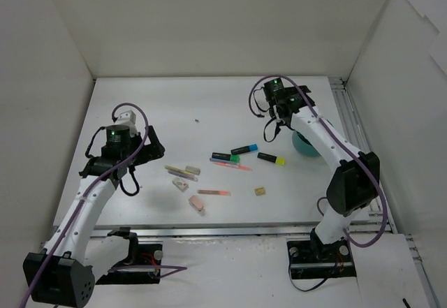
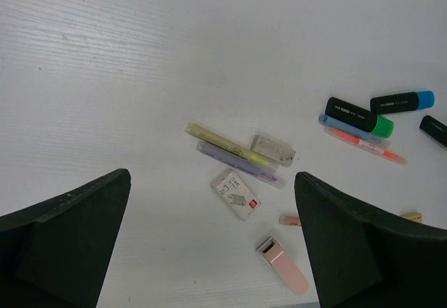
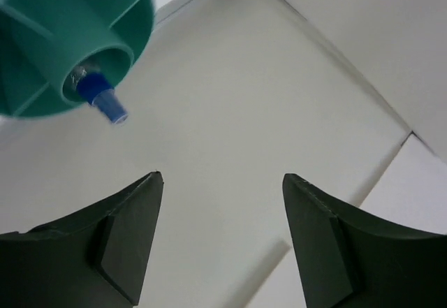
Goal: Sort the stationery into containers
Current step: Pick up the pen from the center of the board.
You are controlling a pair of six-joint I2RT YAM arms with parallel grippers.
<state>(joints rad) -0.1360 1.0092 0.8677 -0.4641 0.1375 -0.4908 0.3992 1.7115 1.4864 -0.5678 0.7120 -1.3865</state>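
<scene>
The stationery lies loose mid-table: green-capped [image 1: 225, 158], blue-capped [image 1: 244, 149] and yellow-capped [image 1: 271, 158] black highlighters, an orange pen [image 1: 230, 166], beige sticks [image 1: 181, 170], a pink eraser [image 1: 198, 202] and a tan cube [image 1: 260, 191]. The teal tub [image 1: 305, 145] stands at the right, partly hidden by the right arm. In the right wrist view the tub [image 3: 70, 35] holds a blue-capped pen [image 3: 101, 98]. My left gripper [image 1: 145, 151] is open and empty, left of the sticks [image 2: 223, 142]. My right gripper [image 1: 276, 128] is open and empty beside the tub.
A white staple box [image 2: 237, 194], a grey eraser [image 2: 273, 149] and a pink flat piece [image 2: 281, 265] lie between my left fingers in the wrist view. White walls [image 1: 209, 22] enclose the table on three sides.
</scene>
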